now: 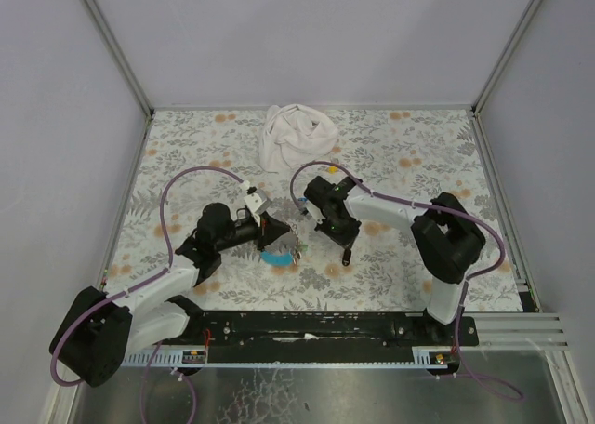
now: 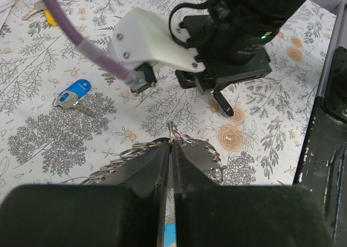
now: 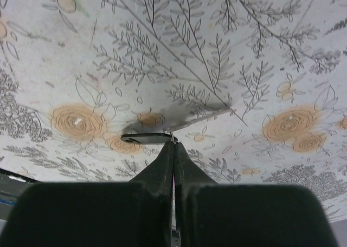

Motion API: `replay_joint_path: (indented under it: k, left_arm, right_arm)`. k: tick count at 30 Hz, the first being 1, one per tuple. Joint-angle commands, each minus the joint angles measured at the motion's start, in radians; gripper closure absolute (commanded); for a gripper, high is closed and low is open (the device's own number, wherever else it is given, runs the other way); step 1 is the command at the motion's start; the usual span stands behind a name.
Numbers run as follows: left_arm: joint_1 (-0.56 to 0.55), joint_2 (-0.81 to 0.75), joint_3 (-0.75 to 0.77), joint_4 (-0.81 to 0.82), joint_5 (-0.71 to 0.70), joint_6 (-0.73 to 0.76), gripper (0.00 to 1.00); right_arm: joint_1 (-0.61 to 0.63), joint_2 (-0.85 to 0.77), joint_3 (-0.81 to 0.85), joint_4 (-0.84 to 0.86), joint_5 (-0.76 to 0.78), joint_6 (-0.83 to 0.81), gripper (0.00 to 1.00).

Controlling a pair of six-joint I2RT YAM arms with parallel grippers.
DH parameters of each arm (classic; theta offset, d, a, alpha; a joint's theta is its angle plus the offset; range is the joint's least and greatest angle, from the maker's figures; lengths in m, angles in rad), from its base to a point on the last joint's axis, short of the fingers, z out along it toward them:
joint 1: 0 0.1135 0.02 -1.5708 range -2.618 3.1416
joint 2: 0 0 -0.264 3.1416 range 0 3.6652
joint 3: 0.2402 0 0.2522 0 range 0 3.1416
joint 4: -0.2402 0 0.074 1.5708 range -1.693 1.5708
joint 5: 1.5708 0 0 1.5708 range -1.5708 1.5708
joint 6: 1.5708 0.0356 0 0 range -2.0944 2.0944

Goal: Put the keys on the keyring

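Note:
My left gripper (image 2: 171, 141) is shut on the thin metal keyring (image 2: 171, 129), and a chain of small rings (image 2: 116, 160) hangs off both sides of the fingers. In the top view this gripper (image 1: 284, 231) points right, with the ring chain (image 1: 297, 243) at its tip and a blue strap piece (image 1: 274, 257) under it. My right gripper (image 3: 173, 141) is shut on a dark-headed key (image 3: 143, 137), held just above the cloth. It (image 1: 345, 250) hangs close to the right of the keyring. A blue-capped key (image 2: 75, 92) lies loose on the table.
A yellow-capped key (image 2: 43, 13) lies near a crumpled white cloth (image 1: 293, 136) at the back middle. The right arm's purple cable (image 2: 87, 41) and white housing (image 2: 149, 41) hang just ahead of the left gripper. Grey walls enclose the floral tablecloth (image 1: 418, 164).

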Motion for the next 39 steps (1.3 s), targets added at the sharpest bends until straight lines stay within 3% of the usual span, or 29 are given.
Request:
replay_joint_path:
  k: [1, 6, 12, 18, 26, 33, 39]
  left_arm:
    - [-0.009, 0.003, 0.040, 0.019, -0.012, 0.024, 1.00]
    - [-0.012, 0.000, 0.042, 0.012, -0.025, 0.025, 1.00]
    - [-0.011, -0.002, 0.042, 0.010, -0.027, 0.026, 1.00]
    - [-0.013, -0.002, 0.044, 0.007, -0.027, 0.027, 1.00]
    - [-0.017, 0.010, 0.045, 0.014, -0.022, 0.025, 1.00]
    - [-0.018, 0.010, 0.043, 0.020, -0.020, 0.024, 1.00]
    - [-0.019, 0.017, 0.046, 0.020, -0.010, 0.025, 1.00]
  right_arm:
    - [-0.003, 0.066, 0.082, -0.073, 0.022, 0.021, 1.00]
    - [0.003, 0.114, 0.122, -0.071, 0.026, 0.022, 0.99]
    - [0.012, 0.082, 0.126, -0.043, 0.005, 0.029, 0.81]
    - [0.012, -0.072, 0.024, 0.071, -0.058, 0.015, 0.66]
    - [0.011, -0.352, -0.258, 0.368, -0.098, 0.027, 0.63]
    - [0.000, -0.562, -0.565, 0.739, -0.103, 0.071, 0.63]
    - [-0.013, -0.569, -0.596, 0.823, -0.091, 0.129, 0.63]
